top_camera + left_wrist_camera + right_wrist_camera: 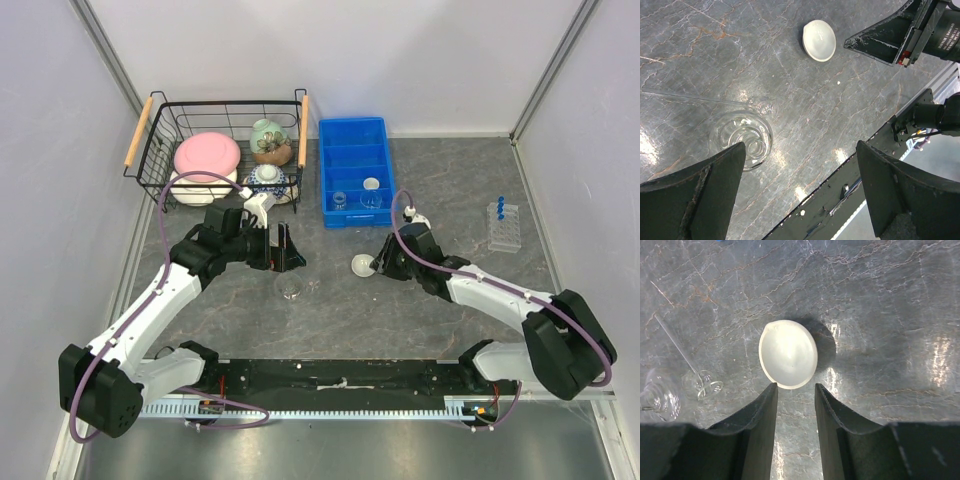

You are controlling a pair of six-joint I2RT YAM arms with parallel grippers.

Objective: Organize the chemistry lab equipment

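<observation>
Top external view: a grey marbled counter [450,190] sits between pale walls. At the back a wire basket [230,104] holds pink, white and patterned crockery. Beside it a blue tray [352,160] holds small glassware, too small to make out. A rack of blue-capped tubes [503,225] stands to the right.

Left wrist view: the left arm's jaws gape wide and hold nothing. A clear flask [745,137] stands on the counter by one finger.

Right wrist view: the right arm's jaws are partly open and empty. A white dish [788,354] lies just beyond their tips, and the glassware at the left edge is cut off.
</observation>
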